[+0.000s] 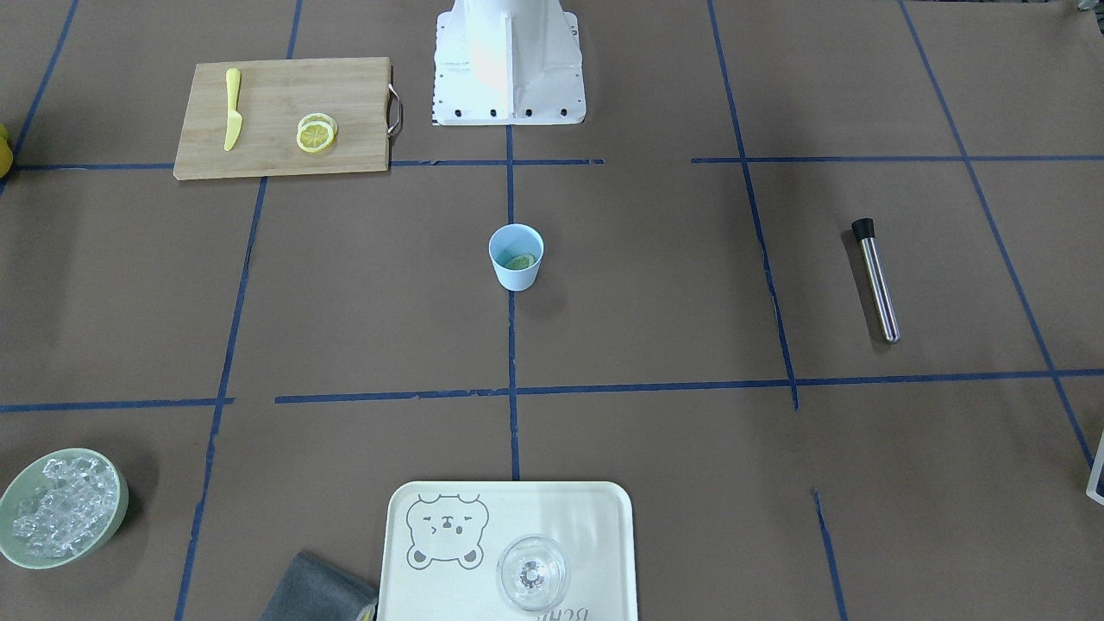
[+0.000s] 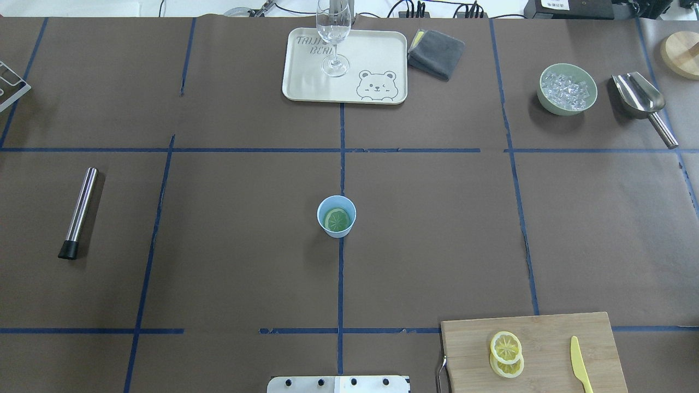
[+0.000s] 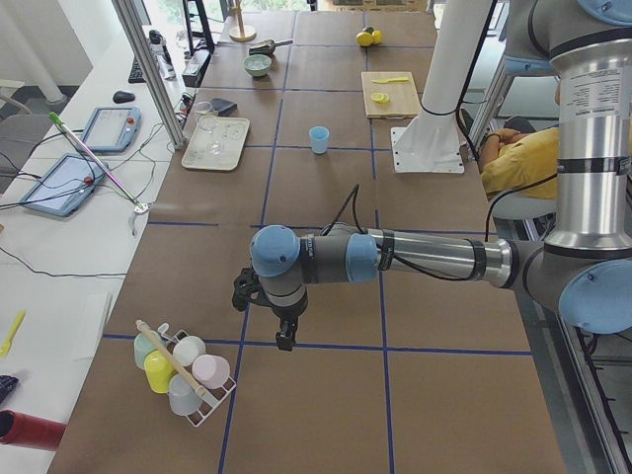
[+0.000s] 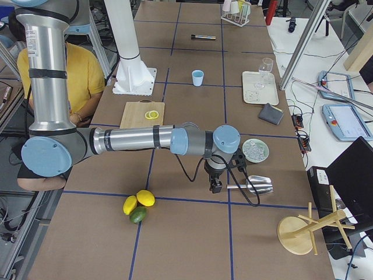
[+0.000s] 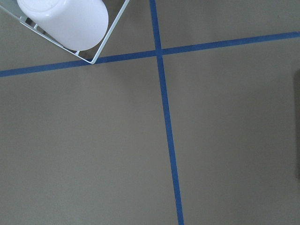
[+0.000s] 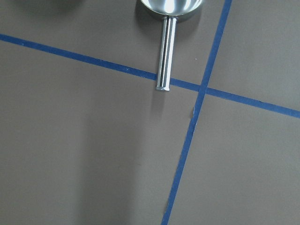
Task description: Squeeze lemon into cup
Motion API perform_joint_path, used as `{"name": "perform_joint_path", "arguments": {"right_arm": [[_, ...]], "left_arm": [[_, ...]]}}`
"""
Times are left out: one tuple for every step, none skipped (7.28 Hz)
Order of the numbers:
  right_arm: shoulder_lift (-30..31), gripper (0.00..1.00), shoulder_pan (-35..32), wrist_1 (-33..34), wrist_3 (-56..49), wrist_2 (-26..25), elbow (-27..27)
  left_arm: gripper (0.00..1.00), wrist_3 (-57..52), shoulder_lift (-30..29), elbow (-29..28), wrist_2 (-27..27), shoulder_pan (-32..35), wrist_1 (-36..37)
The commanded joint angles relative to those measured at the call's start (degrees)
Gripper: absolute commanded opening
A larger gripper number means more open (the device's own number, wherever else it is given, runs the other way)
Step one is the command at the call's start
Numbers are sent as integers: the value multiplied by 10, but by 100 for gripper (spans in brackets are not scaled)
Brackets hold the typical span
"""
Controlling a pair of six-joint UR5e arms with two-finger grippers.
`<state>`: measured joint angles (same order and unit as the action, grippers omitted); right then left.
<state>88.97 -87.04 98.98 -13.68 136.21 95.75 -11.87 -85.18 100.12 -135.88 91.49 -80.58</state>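
At the middle of the table, on a blue tape line, the cup (image 2: pixel 336 216) is seen upright, its axis vertical and its mouth turned up. One lime (image 2: pixel 337 219) slice is held inside it, low down, its cut face turned upward. Two lemon slices (image 2: pixel 506 354) are laid overlapping on the cutting board (image 2: pixel 546 338) near the robot's right, so three slices and one cup are counted.

A single yellow knife (image 2: pixel 580 371) is laid on the same board, well apart from the cup. At the far edge, one clear glass (image 2: pixel 333 33) is stood on a tray (image 2: pixel 306 82), a grey cloth (image 2: pixel 436 53) is placed just beside the tray, and a bowl of ice (image 2: pixel 567 89) is set next to a metal scoop (image 2: pixel 639 98). A steel rod (image 2: pixel 81 210) with a black end is laid off to the left.

The left gripper (image 3: pixel 285 341) is hung pointing down near a rack of cups (image 3: pixel 183 375); the right gripper (image 4: pixel 215 186) is hung beside the scoop. Whether either claw is released or clenched cannot be told.
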Motion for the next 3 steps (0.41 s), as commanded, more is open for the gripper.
{"name": "perform_joint_path", "arguments": {"right_arm": [[0, 100, 3, 0, 21, -9, 6], [0, 100, 3, -4, 26, -16, 6], [2, 100, 3, -33, 59, -16, 5]], "left_arm": [[100, 0, -1, 0, -4, 0, -2], [100, 1, -2, 0, -3, 0, -3], [100, 2, -3, 1, -1, 0, -3]]}}
